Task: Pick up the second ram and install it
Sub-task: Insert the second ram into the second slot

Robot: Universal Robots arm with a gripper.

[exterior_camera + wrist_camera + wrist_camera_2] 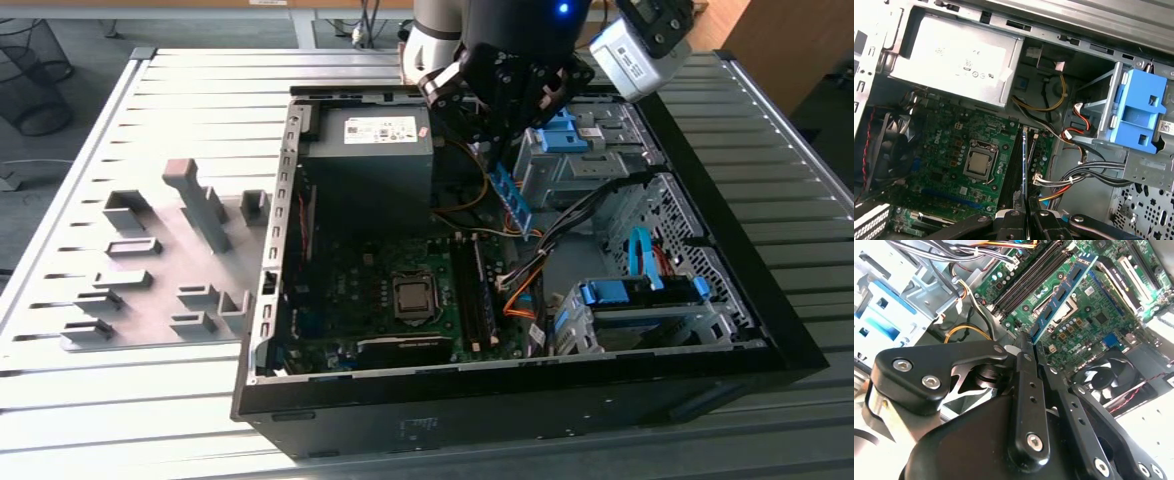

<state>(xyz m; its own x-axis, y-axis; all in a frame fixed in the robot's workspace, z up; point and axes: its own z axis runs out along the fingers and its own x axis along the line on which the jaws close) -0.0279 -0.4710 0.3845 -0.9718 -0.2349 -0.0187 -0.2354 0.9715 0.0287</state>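
Note:
My gripper [491, 160] hangs over the open computer case [534, 420], shut on the second ram [509, 200], a thin blue stick pointing down toward the motherboard. In the second wrist view the ram [1061, 295] sticks out from between the black fingers [1024, 370], its dark chips showing. In the first wrist view the ram [1024, 165] is seen edge-on, held above and roughly in line with the black memory slots [1015, 167]. Those slots [474, 290] lie right of the processor socket [414, 298]. The ram is above the board and apart from it.
The grey power supply [367, 150] fills the case's far corner. Blue drive brackets [641, 295] and bundled cables [534, 270] crowd the exterior view's right side of the case. A fan [1104, 375] sits by the board. A grey slotted fixture [174, 260] stands on the table.

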